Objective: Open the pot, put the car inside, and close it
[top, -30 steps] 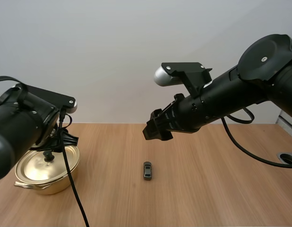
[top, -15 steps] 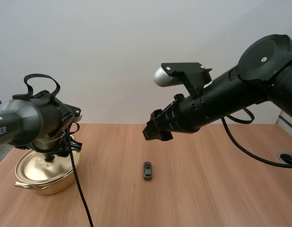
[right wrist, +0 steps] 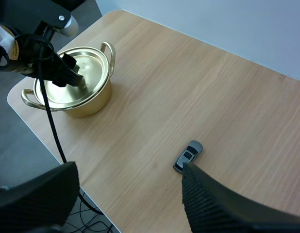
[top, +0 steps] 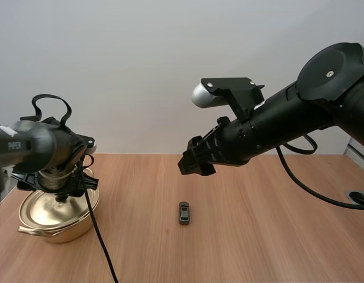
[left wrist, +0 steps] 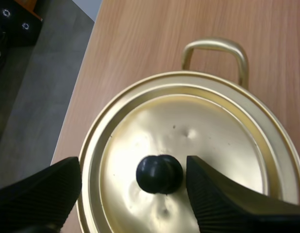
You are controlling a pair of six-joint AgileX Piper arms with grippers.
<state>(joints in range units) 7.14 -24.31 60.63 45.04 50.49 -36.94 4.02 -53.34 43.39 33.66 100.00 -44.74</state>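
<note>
**Desk:** Left tool, status?

**Op:** My left gripper hangs low over the pot. Its fingers are spread wide, ribbed faces turned inward. The black knob sits between them. One finger is just beside it and the other stands farther off. I see no pinch, so it has hold of nothing.

**Desk:** Lid?

**Op:** The lid is on, seated inside the gold rim. One loop handle shows beyond it.

**Desk:** Where does the pot stand?

**Op:** On the left side of the table, close to the left edge.

**Desk:** Right tool?

**Op:** My right gripper is up in the air over the middle of the table. Its fingers are wide apart too, with nothing between them.

**Desk:** And the car?

**Op:** The car is small and dark grey. It lies on bare wood near the table's middle, well apart from the pot and to its right. It sits below the right gripper and a little nearer to me. Nothing touches it.
</note>
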